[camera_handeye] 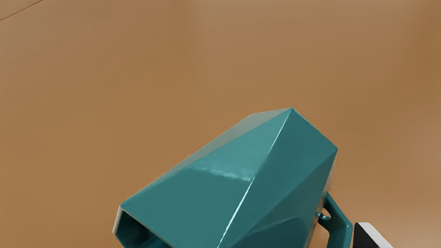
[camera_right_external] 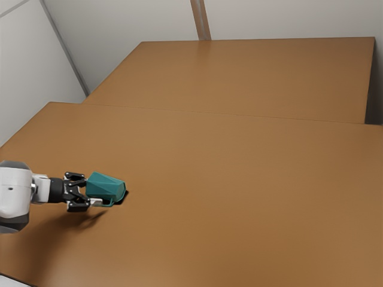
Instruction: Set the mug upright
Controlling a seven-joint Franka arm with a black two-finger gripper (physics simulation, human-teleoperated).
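A teal faceted mug (camera_right_external: 106,187) lies tipped on its side well in from the table's edges, at the exterior view's left. Its handle is low, on the side nearer that camera. My gripper (camera_right_external: 91,191) reaches it from the exterior view's left, fingers spread, one tip low beside the handle and the other hidden. In the wrist view the mug (camera_handeye: 241,186) shows its dark mouth, with the handle on the opposite side. Of the gripper (camera_handeye: 370,236), one fingertip appears just outside the handle; whether it touches is unclear.
The brown tabletop (camera_right_external: 227,197) extends around the mug, and a second brown surface (camera_right_external: 251,78) adjoins it farther back. Pale walls (camera_right_external: 131,21) rise behind. A shadow of the arm falls on the table below the gripper.
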